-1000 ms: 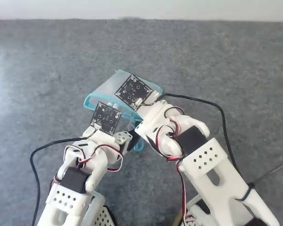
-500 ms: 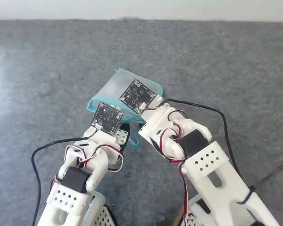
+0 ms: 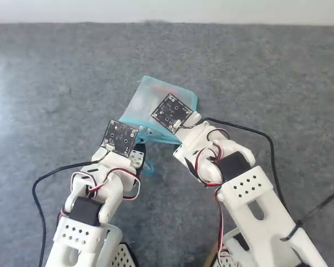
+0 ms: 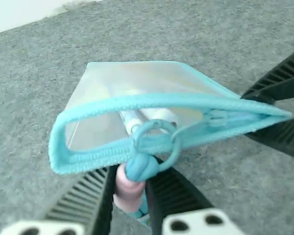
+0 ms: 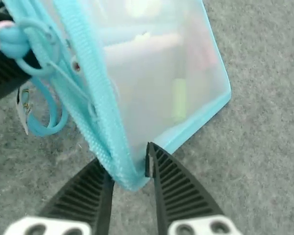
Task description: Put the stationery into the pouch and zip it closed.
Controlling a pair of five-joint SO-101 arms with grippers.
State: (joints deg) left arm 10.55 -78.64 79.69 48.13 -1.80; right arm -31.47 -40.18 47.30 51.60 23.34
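Zip step: stationery (image 4: 148,117) is inside, mouth part-open. Your left pincer (image 4: 130,183) is clenched on the zip pull (image 4: 138,166). Your right pincer (image 5: 130,164) grasps the pouch (image 5: 161,73) corner. Next, prob. drag pull away from right pincer, pouch taut.

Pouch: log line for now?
pouch: zip part open | stationery: inside | left gripper: shut on zip pull | right gripper: shut on pouch corner

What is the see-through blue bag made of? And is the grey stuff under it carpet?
The pouch looks like soft, frosted plastic: the stationery shows hazily through its wall. Its zipper edge looks like woven teal fabric, ribbed and matte. The grey surface looks like felt or short carpet, matte and speckled; I can't tell which.
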